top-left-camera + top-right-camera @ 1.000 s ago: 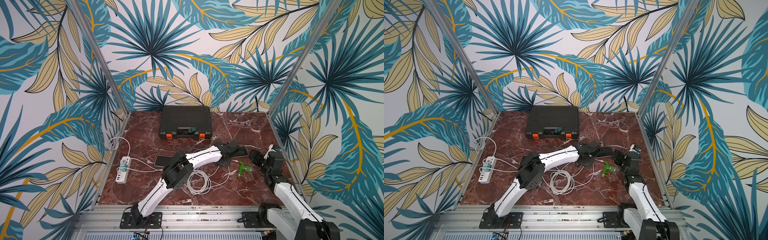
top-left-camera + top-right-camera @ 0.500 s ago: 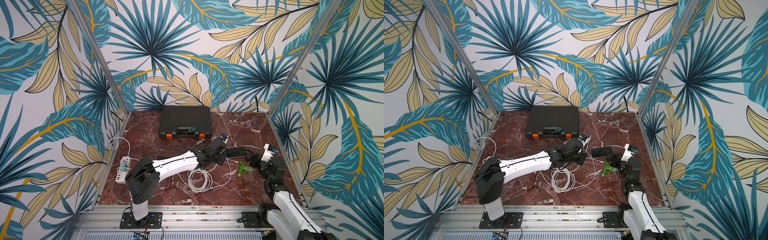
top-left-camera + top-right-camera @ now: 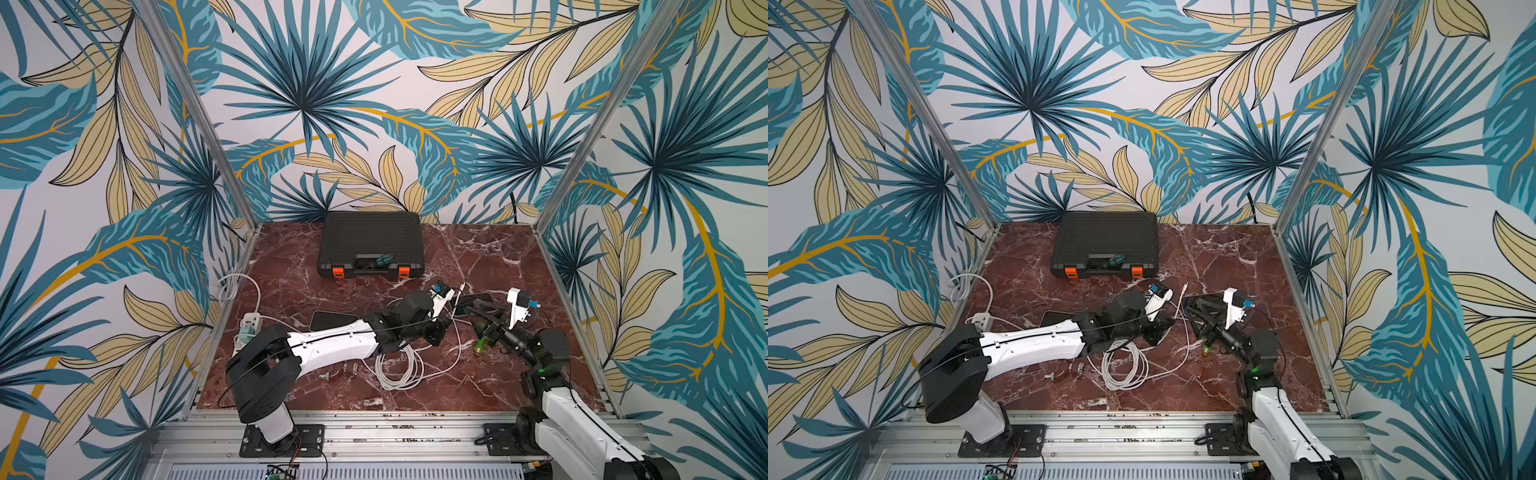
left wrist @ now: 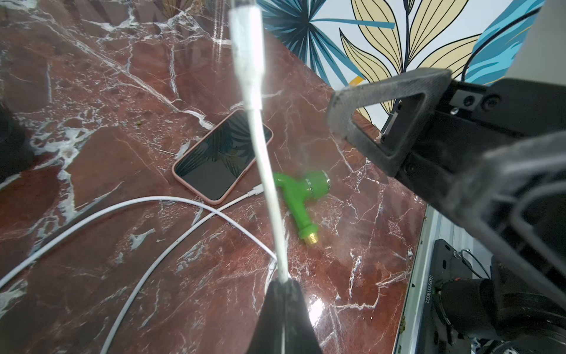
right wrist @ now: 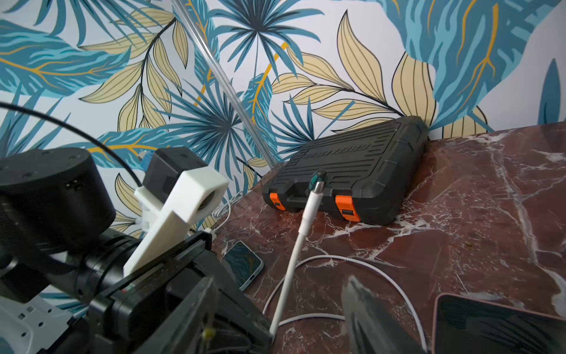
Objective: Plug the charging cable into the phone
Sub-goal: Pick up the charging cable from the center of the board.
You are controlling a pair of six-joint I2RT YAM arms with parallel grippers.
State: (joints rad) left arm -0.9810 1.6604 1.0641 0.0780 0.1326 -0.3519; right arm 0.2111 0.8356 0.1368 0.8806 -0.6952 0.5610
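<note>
Now left arm (image 3: pixel 332 347) more bent; end effector (image 4: pixel 283 283) still grips charging cable (image 4: pixel 260 147).

Glossy marble-look table (image 3: pixel 490 249), seemingly matt plastic case (image 3: pixel 370 237).

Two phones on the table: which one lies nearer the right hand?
The pink-cased phone, beside the green nozzle, just by the right hand. The other phone, pale-cased, lies farther off beside the left arm.

Both arms stretched inward, grippers close together.
The left arm (image 3: pixel 332 345) was sharply bent with its elbow high, its left gripper (image 4: pixel 283 279) pinched tight on the charging cable (image 4: pixel 260 147). The right arm (image 3: pixel 575 419) bent at the elbow, with the right gripper (image 5: pixel 280 279) angled downward, jaws apart.
</note>
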